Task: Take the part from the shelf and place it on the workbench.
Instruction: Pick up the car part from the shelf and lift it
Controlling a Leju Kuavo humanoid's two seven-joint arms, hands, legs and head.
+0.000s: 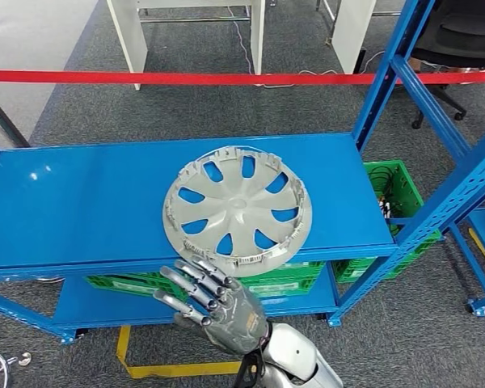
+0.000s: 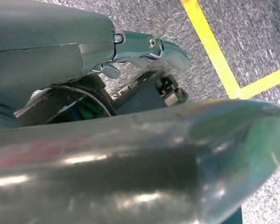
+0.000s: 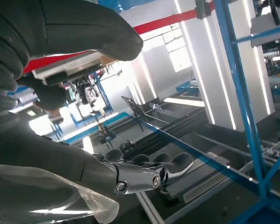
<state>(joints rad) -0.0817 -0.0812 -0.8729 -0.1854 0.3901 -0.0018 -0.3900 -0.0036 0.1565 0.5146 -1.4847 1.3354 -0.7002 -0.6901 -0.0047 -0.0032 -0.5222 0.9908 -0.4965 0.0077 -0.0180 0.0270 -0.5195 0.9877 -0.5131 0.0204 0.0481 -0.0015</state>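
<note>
Part [image 1: 237, 208]: grey hubcap, lying flat on the blue shelf [image 1: 75, 202], toward its right half, inner side up with the clips showing around the rim. Its near edge reaches the shelf's front lip. Nothing touches it.

Right hand [image 1: 218, 307]: raised in front of the shelf, just below and short of the part's near edge, back of the hand up. Fingers [image 1: 188, 284] stretched out and slightly spread, pointing left and toward the shelf, holding nothing. In the right wrist view the same fingers [image 3: 166, 163] lie extended side by side, empty, with the shelf frame [image 3: 244, 107] behind.

Left hand [image 2: 149, 46]: seen in the left wrist view over grey carpet, one finger straight, nothing held that I can see; whether the fingers are spread or closed, cannot tell.

Surroundings: green crates [image 1: 398, 194] on the lower level and floor under the shelf. Red tape [image 1: 166, 78] stretched across behind the shelf. Yellow floor tape [image 1: 166, 370] in front.
</note>
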